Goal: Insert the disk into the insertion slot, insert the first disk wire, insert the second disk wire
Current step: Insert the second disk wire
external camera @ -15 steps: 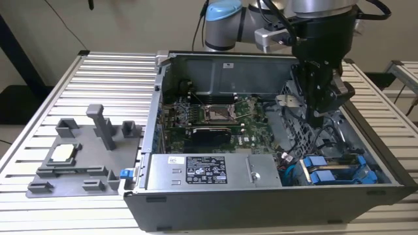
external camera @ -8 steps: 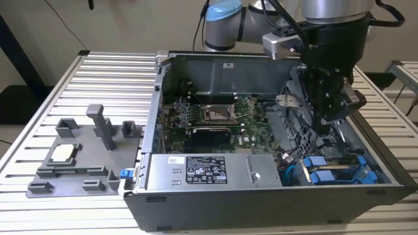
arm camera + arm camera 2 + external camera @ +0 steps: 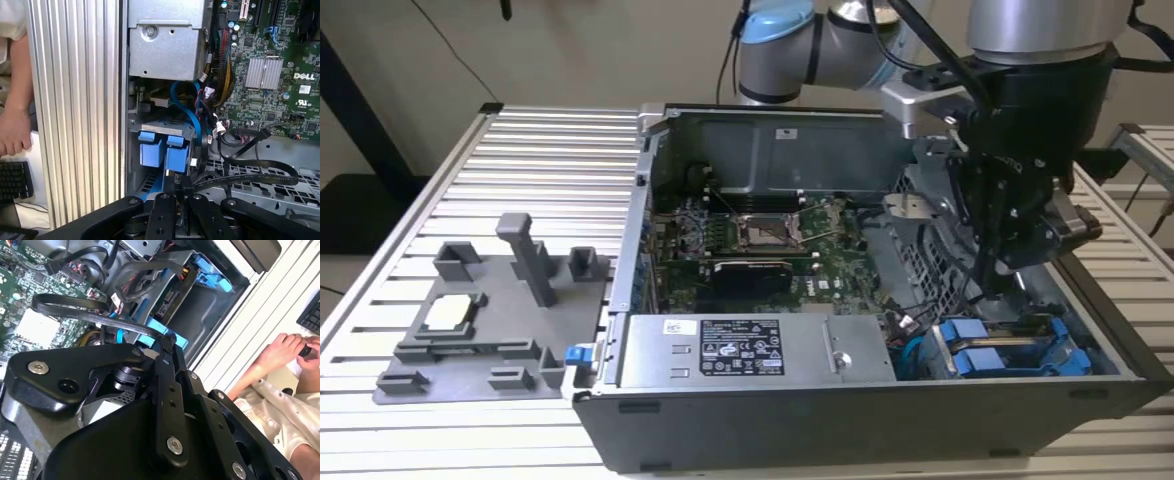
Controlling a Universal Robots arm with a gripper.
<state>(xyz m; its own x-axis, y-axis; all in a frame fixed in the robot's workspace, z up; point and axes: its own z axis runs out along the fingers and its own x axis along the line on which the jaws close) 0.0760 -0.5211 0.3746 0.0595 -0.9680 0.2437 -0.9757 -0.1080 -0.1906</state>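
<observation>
Exterior view: a ribbed aluminium table [image 3: 534,170] of long slats carries an open dark grey metal computer case [image 3: 854,410] near its front edge, with a beige wall [image 3: 587,50] behind. On the table toward the exterior view's left lies a grey plastic fixture plate [image 3: 480,330] with upright posts. Inside the case are a green motherboard [image 3: 761,240] and, along the front wall, a silver labelled power-supply box [image 3: 747,350].

In the case's front corner on the exterior view's right stands the grey metal drive cage with its narrow insertion slot [image 3: 987,350]; two bright blue carrier fronts show there side by side, and the disk in its blue plastic carrier frame [image 3: 974,362] appears seated in the cage, though I cannot tell which of the two it is. The first wrist view shows the same pair of blue fronts [image 3: 162,150] set in the cage, with a blue flat cable [image 3: 192,115] and black cables [image 3: 250,175] looping just beside them.

The silver and blue robot arm [image 3: 1027,30] reaches down into the case above the cage. Its black gripper [image 3: 176,187] has its fingers drawn close together, pinching a small black connector on a black wire [image 3: 90,310] just beside the blue fronts.

A person's hand [image 3: 15,130] rests beyond the table's edge, near a black keyboard [image 3: 15,180].
</observation>
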